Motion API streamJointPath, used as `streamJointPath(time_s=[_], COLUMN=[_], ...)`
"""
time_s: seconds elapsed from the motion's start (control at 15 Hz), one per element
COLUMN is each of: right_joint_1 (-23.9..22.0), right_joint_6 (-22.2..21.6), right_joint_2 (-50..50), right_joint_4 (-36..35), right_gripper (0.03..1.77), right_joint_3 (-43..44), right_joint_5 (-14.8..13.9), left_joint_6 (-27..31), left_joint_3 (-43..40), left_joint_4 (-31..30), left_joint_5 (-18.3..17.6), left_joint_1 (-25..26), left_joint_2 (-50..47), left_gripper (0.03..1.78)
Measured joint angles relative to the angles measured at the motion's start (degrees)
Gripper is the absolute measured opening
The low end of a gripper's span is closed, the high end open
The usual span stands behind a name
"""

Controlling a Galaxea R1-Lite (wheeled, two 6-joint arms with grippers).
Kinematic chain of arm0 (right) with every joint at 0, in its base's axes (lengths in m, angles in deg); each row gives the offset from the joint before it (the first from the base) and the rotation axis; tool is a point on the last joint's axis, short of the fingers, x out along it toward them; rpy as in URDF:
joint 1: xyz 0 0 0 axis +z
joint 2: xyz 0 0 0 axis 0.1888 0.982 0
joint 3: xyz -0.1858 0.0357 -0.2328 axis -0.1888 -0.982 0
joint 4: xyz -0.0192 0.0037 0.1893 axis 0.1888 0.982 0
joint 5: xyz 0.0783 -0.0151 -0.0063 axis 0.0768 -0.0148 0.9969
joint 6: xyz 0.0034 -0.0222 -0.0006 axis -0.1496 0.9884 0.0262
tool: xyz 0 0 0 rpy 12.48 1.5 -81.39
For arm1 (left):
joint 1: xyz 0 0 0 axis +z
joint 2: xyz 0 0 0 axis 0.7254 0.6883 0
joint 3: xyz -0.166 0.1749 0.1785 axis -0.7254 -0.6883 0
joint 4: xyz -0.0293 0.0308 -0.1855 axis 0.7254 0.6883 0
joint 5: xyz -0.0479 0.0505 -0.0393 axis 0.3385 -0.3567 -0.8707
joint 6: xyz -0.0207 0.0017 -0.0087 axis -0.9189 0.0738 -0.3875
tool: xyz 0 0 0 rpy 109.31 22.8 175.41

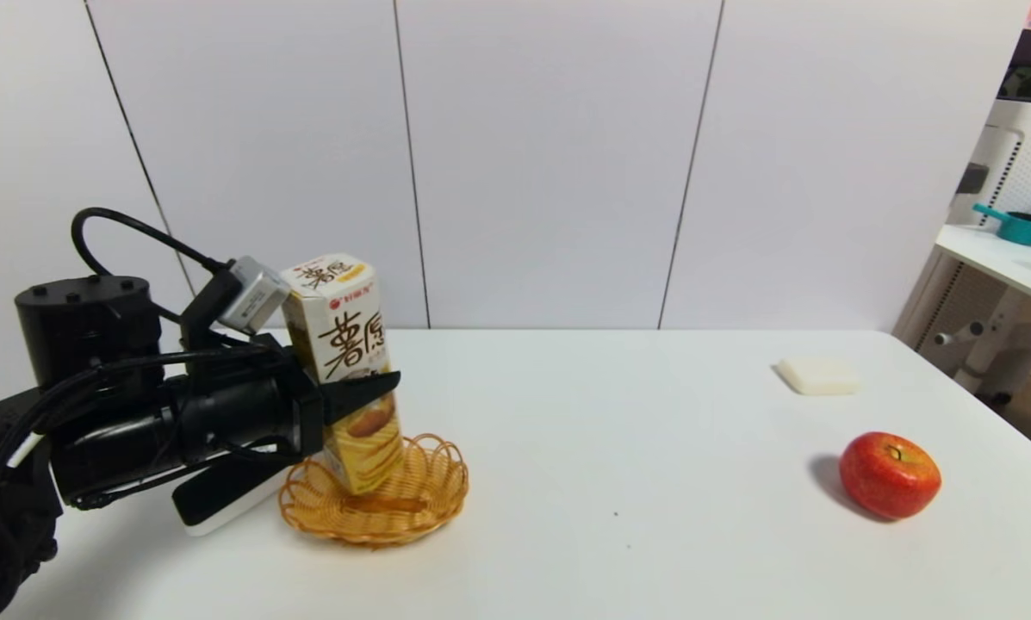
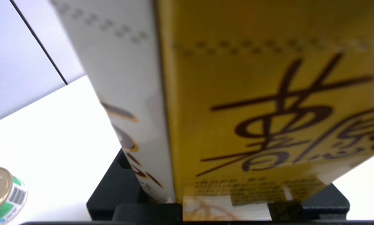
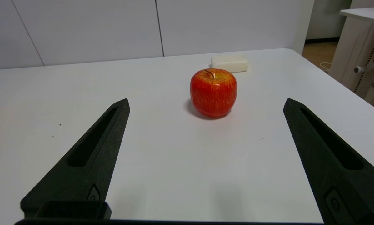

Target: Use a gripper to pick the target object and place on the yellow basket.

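My left gripper (image 1: pixel 356 392), clamped on the tall yellow-and-white cardboard carton (image 1: pixel 347 362), holds it upright in the golden woven wicker basket (image 1: pixel 375 499); next comes release.

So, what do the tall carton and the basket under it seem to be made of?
The carton, held by the left tool, looks like printed cardboard with a slight sheen: sharp folded edges, flat panels. The basket looks like woven wicker or a plastic imitation: golden strands, looped rim.
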Motion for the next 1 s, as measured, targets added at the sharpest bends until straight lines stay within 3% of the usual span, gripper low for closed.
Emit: streamJointPath(time_s=[0.47,1.0], right_joint_1=[0.0,0.0], right_joint_6=[0.02,0.0], right_joint_2=[0.0,0.0], right_joint_4=[0.02,0.0], right_gripper=[1.7,1.7], right_joint_3=[0.0,0.0], right_joint_5=[0.0,-0.02], left_joint_6=[-0.33,-2.15], left_joint_3=[-0.49,-0.44], left_joint_4=[-2.17,-5.51], left_joint_5=[-0.06,-0.02], left_joint_1=[-0.07,0.0], left_joint_2=[3.63,3.39], left_gripper=[0.93,1.42])
